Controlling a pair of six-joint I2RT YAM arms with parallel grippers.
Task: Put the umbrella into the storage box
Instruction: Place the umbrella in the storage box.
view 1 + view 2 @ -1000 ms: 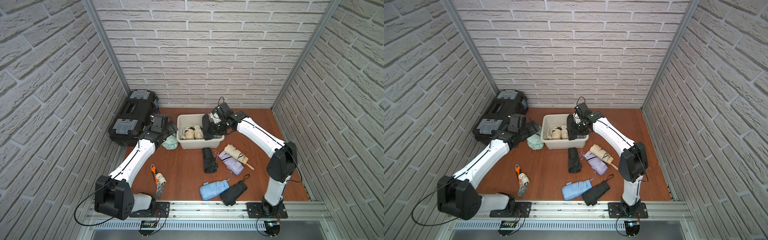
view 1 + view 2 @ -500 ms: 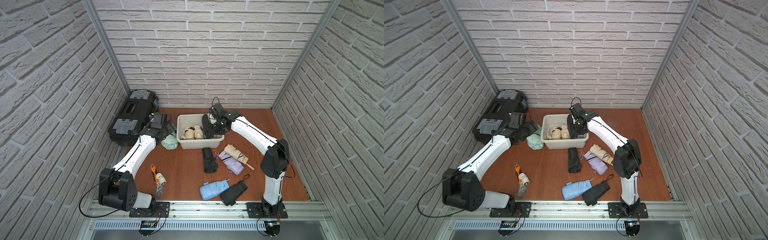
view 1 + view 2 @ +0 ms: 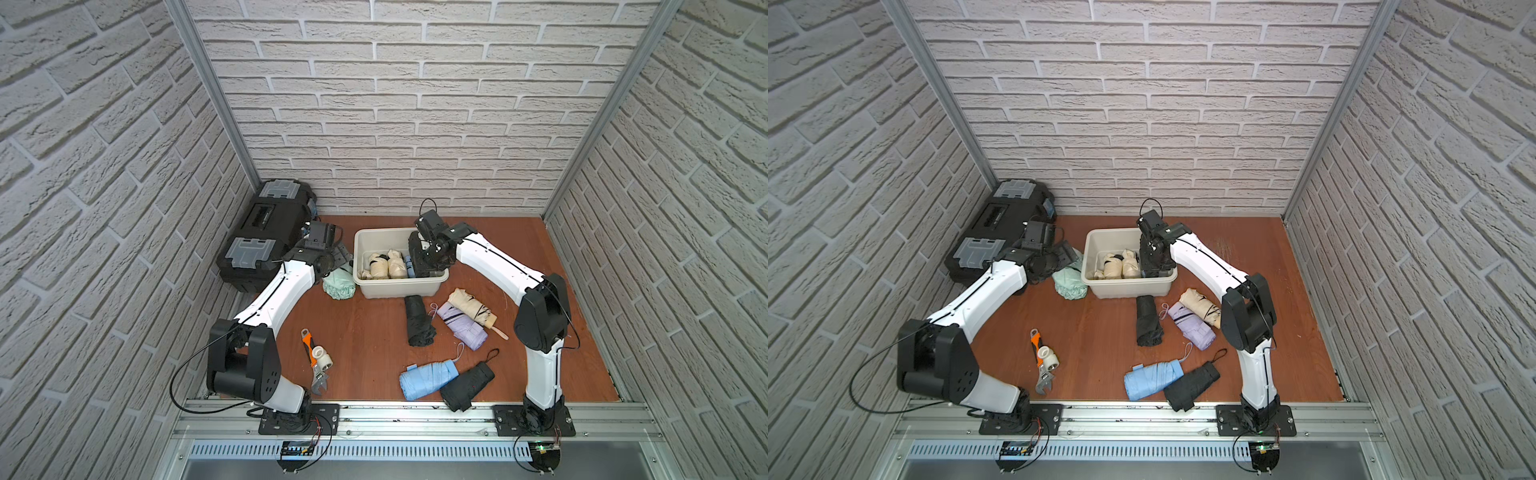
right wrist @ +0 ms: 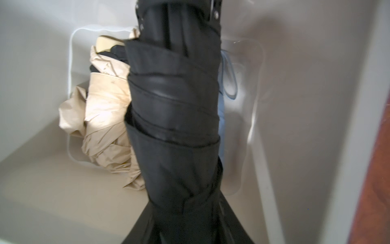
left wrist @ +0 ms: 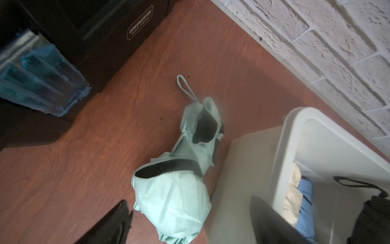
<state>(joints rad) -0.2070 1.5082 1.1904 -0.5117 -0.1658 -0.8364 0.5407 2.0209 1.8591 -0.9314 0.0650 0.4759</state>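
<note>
We see the right gripper (image 4: 185, 202) with its jaws narrow, clamped on the black umbrella (image 4: 175, 105) near one end. The rest of it points down into the storage box (image 3: 399, 286). In both top views it stands steeply at the box's right end, beside a blue umbrella (image 5: 305, 211) and two beige umbrellas (image 3: 384, 266) lying inside. We can't tell if its far end touches the box floor.

On the left gripper (image 5: 188, 200) the fingers (image 5: 114, 221) are spread wide and hold nothing. The mint umbrella (image 5: 173, 207) lies on the floor between them, just beside the box's left outer wall. We can't confirm contact with either finger. The black toolbox (image 3: 266, 232) sits just behind.

Versus a second ago:
- The right wrist has edged further over the box with the same grip, and its elbow has swung inward.
- The left arm has reached further forward, with its shoulder link raised.
- The mint umbrella hasn't moved.
- The floor items are where they were: loose black umbrella (image 3: 417, 320), lilac umbrella (image 3: 461, 330), cream umbrella (image 3: 471, 305), light-blue umbrella (image 3: 428, 378), dark umbrella (image 3: 467, 386) and wrench (image 3: 308, 347).
</note>
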